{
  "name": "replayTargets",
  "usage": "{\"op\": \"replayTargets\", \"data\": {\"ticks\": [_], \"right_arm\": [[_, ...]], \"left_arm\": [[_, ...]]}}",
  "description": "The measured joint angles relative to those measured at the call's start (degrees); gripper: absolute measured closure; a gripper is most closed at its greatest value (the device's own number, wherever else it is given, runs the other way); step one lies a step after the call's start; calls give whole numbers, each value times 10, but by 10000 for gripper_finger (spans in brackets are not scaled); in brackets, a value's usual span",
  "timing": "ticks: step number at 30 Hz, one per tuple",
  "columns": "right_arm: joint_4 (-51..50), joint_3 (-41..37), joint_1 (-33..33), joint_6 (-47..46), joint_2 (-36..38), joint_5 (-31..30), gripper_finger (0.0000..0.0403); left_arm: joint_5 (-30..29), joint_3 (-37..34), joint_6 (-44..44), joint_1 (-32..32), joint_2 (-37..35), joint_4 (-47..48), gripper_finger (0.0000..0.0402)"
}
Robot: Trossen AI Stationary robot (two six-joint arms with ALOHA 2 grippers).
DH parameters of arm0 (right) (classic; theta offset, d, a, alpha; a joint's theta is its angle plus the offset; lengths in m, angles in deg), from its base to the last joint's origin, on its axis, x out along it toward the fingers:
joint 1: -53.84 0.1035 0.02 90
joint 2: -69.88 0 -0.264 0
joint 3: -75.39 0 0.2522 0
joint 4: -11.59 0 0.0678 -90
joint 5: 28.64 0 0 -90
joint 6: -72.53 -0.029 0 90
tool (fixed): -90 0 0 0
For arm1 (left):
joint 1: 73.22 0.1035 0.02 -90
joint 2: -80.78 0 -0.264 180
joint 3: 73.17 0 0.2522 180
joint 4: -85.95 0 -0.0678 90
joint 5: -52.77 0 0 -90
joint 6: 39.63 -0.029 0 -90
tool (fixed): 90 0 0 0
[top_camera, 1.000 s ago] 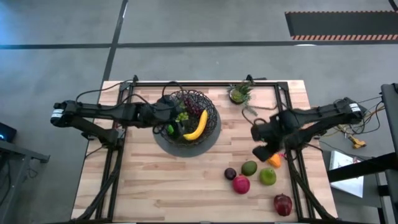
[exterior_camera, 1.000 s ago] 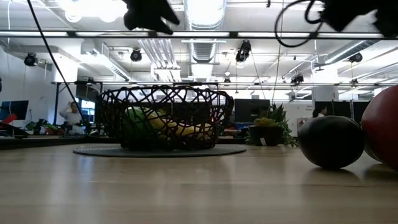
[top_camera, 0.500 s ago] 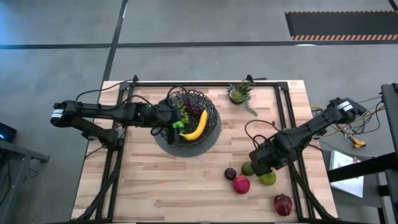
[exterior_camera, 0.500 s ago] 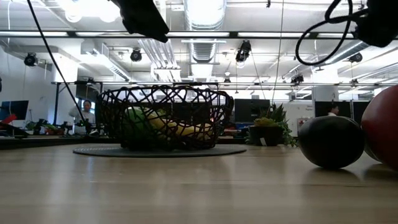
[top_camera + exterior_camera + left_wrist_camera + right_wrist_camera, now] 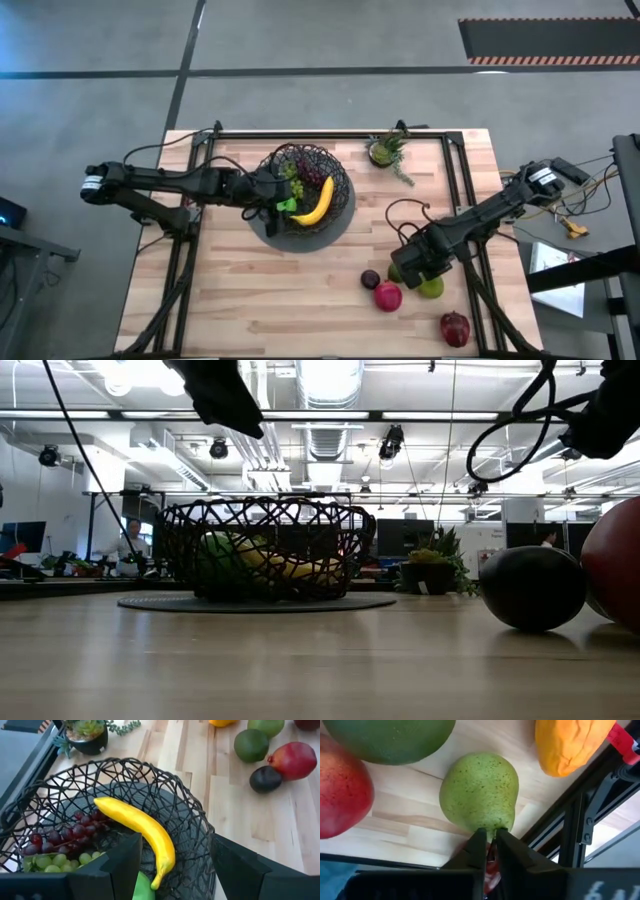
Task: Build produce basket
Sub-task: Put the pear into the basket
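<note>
On the wooden table, the basket holds a banana and grapes; the left gripper hangs parted over its rim. Beside the loose fruit, the right gripper is pinched nearly closed, seemingly on the pear's narrow tip, near the orange piece.
</note>
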Motion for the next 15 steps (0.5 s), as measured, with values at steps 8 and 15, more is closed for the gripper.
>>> {"op": "replayTargets", "data": {"ticks": [8, 15], "right_arm": [[-36, 53, -4, 8, 4, -14, 393], [-83, 202, -55, 28, 0, -107, 394]], "left_arm": [[0, -2, 0, 0, -11, 0, 187], [-39, 0, 0, 0, -50, 0, 187]]}}
